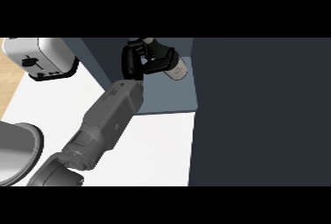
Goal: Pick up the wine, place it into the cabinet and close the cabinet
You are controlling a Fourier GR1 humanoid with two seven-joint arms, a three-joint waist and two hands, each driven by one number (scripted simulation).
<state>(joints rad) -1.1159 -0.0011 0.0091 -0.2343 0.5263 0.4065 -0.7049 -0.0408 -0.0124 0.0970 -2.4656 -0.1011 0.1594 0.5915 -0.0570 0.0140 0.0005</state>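
In the head view, the left hand [145,59] is curling its fingers around the wine bottle [177,70], with the far end of the bottle poking out just to the hand's right. Hand and bottle are hovering over the blue-grey part of the cabinet [165,94], right beside the dark door panel [258,109] that is filling the space to the hand's right. Whether the bottle is already resting on anything cannot be told. The toaster [42,57] is standing well to the hand's left, and the white counter [155,144] is lying behind the hand, under the forearm. The right hand is not showing.

The bottle is likely glass: stiff, smooth, fairly heavy and breakable. It is probably best held around its wide body, as the hand seems to be doing, rather than by the narrow neck. It is calling for a gentle set-down before the fingers let go.
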